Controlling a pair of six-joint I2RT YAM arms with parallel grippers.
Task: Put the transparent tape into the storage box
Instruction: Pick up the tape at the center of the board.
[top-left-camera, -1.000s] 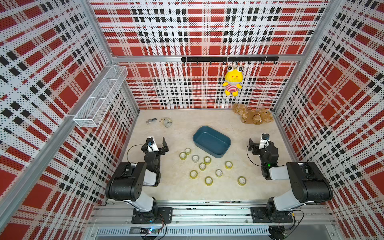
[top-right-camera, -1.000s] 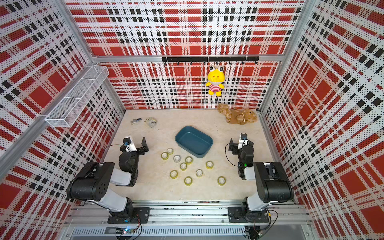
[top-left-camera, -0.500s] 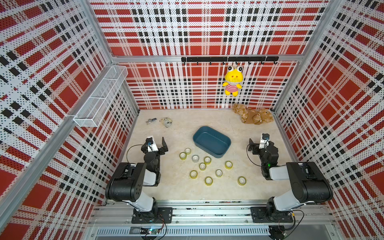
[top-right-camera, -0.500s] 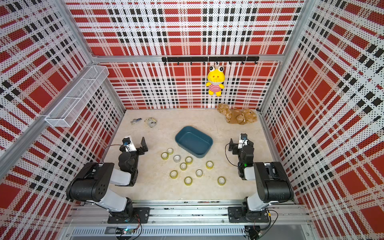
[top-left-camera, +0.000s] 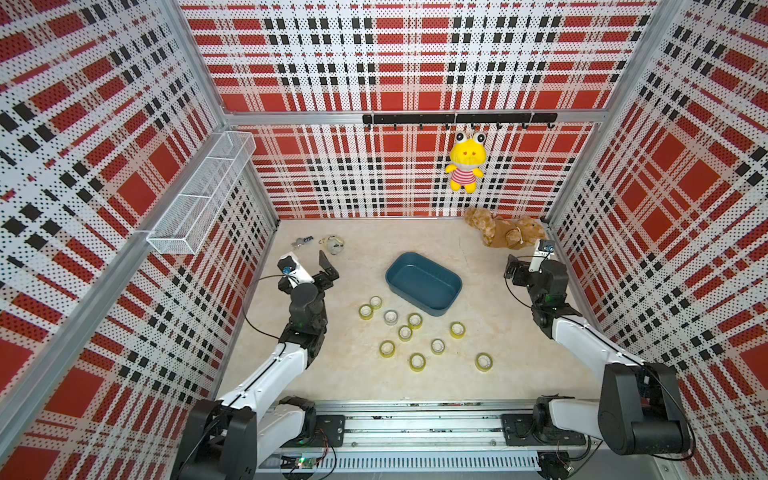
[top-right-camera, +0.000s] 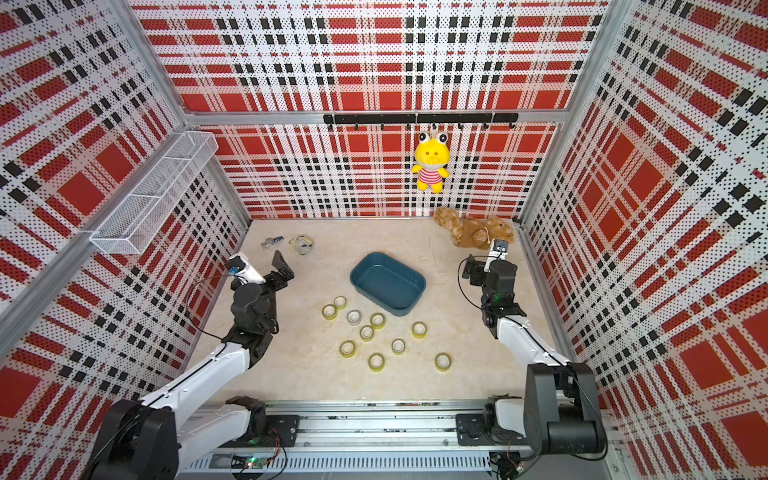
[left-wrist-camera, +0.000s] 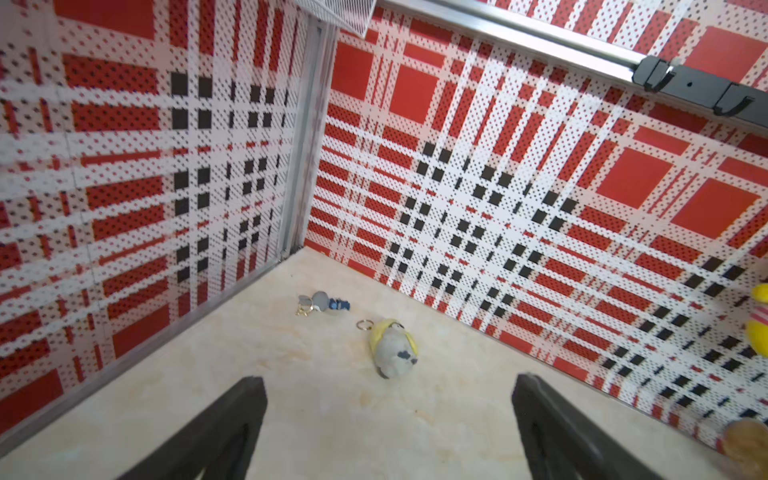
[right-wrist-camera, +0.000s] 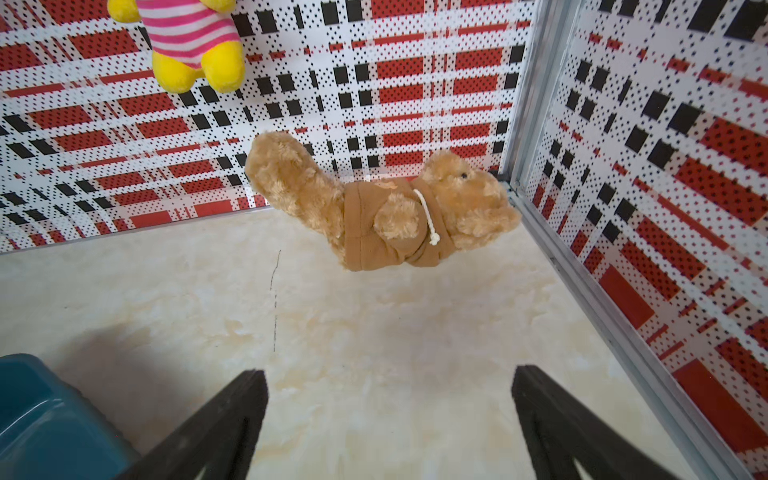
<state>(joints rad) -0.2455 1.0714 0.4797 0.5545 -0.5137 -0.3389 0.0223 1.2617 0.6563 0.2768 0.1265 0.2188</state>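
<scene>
The left tool (left-wrist-camera: 388, 379) and right tool (right-wrist-camera: 388, 372) both stand wide open, gripping nothing. The storage box (top-left-camera: 424, 286) sits on the table (top-left-camera: 357, 390) between them; the right wrist view catches only its cropped corner. The tape rolls (top-left-camera: 415, 320) lie behind both tools, toward the arm bases, outside either wrist view.

my left arm (top-left-camera: 272, 372) and right arm (top-left-camera: 590, 345) are white links with black joints, each with a thin black cable (top-left-camera: 245, 311). my fingers (left-wrist-camera: 224, 415) are matte black wedges; a white camera (top-left-camera: 292, 266) caps each wrist.
</scene>
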